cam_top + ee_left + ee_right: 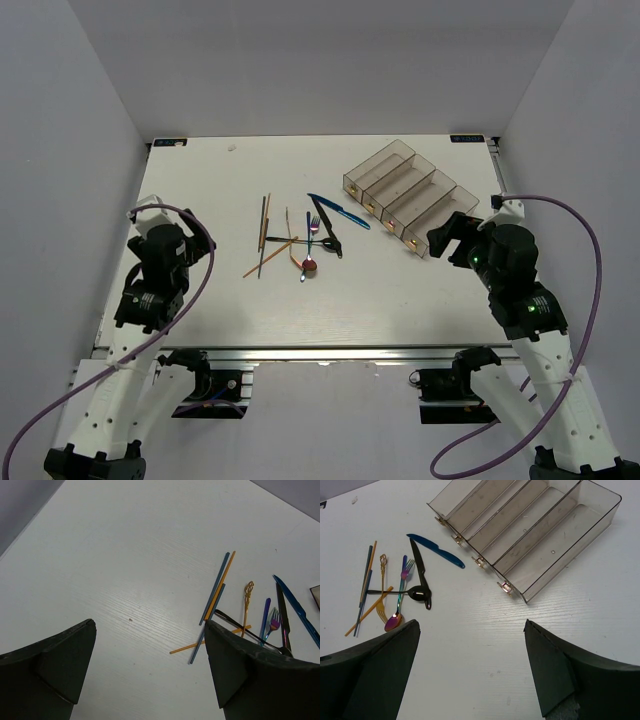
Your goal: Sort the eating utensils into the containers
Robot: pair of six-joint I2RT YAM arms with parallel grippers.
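The eating utensils lie in a loose pile (300,242) mid-table. In the right wrist view I see the blue knife (435,550), a black knife (418,566), a black spoon (417,594), an iridescent fork (405,574), an iridescent spoon (393,622), a gold fork (382,591) and chopsticks (367,577). The chopsticks (219,587) and blue knife (298,611) also show in the left wrist view. The containers (405,193), several joined smoky clear bins, stand empty at the back right (535,527). My left gripper (198,240) (150,625) and right gripper (447,236) (471,623) are open, empty, above bare table.
The white table (380,300) has its side edges close to each arm's outer side. Grey walls (320,60) stand at the back and both sides. A small dark speck (130,620) lies on the table near the left gripper.
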